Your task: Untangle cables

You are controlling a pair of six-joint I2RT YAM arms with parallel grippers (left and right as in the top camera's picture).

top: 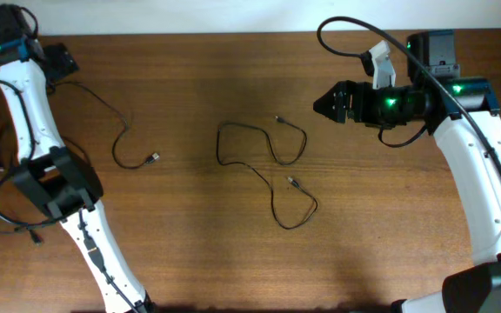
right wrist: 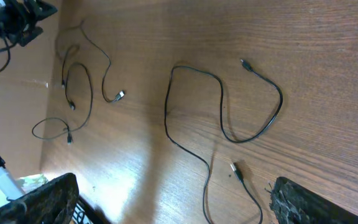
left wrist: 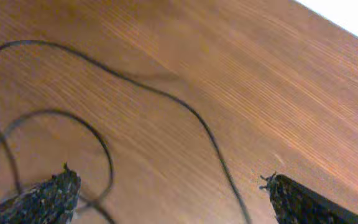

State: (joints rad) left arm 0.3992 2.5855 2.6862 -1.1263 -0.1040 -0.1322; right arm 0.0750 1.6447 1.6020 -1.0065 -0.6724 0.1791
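The sorting looks nearly finished: the looped cable (top: 218, 146) lies at the middle of the table (top: 190, 261), other cables well away from it near the left edge (no crossing shows in the looped one). Left gripper (left wrist: 166, 183) and right gripper (right wrist: 173, 183) gape empty; next probably means pinching a plug end (top: 291, 181).

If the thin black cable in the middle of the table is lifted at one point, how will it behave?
The middle cable is probably floppy: it lies in loose curves, so both sides should hang down. It looks very thin, so it is likely light and easy to drag. Its small end plug may swing once lifted.
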